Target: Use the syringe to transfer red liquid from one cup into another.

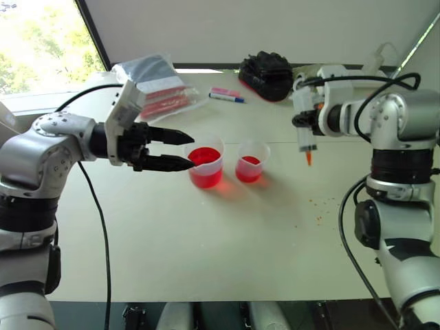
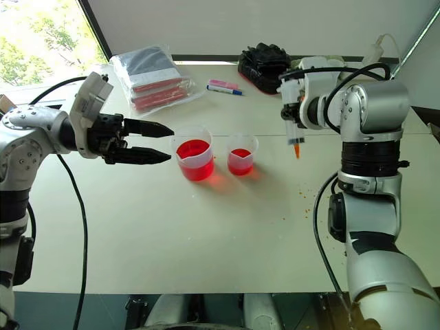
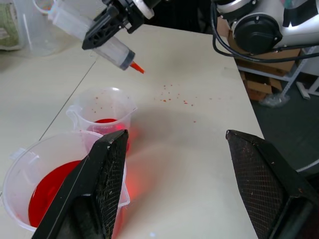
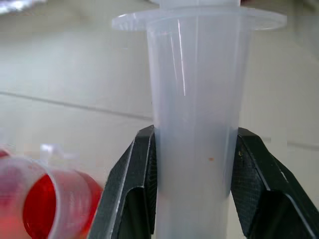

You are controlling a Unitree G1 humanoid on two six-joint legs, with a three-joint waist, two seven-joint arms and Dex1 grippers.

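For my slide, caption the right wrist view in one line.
Right gripper clamps the clear syringe upright, red-filled cup beside.

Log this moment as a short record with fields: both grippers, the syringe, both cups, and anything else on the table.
left gripper: open, holds nothing, beside the larger beaker
right gripper: shut on the syringe, held in the air to the right of the cups
syringe: hangs with its orange tip down
larger beaker: upright on the table, red liquid inside
smaller cup: upright just right of the beaker, red liquid inside
table: small red specks
far side: marker pens, clear bag, black object
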